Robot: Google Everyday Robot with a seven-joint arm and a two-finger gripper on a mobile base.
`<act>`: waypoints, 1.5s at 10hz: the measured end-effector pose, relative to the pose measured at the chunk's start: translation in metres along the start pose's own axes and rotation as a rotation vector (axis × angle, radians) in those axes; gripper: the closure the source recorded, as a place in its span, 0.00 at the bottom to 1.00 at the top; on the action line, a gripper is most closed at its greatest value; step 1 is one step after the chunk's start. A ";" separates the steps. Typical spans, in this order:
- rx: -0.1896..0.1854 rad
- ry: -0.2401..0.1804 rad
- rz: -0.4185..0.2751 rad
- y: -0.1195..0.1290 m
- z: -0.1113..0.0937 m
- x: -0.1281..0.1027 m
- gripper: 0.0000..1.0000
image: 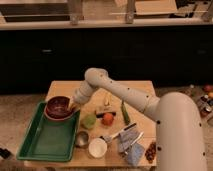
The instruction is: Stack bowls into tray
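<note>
- Up over the far end of the tray [35, 145], the red-brown bowl [59, 108] overlaps its rim.
- The end effector [73, 106] sits at the bowl's right edge; its grip can't be made out.
- The tray lies on the bench [135, 90].

The wooden table [60, 90] carries the green tray [42, 142], with the gripper [71, 106] above.
</note>
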State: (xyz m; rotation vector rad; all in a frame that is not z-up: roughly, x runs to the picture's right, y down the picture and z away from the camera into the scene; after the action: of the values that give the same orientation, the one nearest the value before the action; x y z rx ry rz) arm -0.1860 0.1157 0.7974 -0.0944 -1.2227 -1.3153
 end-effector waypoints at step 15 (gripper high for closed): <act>-0.186 -0.163 -0.363 -0.032 0.099 -0.016 0.93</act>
State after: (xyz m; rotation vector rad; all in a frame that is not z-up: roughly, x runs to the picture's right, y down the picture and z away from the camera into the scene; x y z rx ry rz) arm -0.2675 0.1808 0.8101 -0.1176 -1.2921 -1.7656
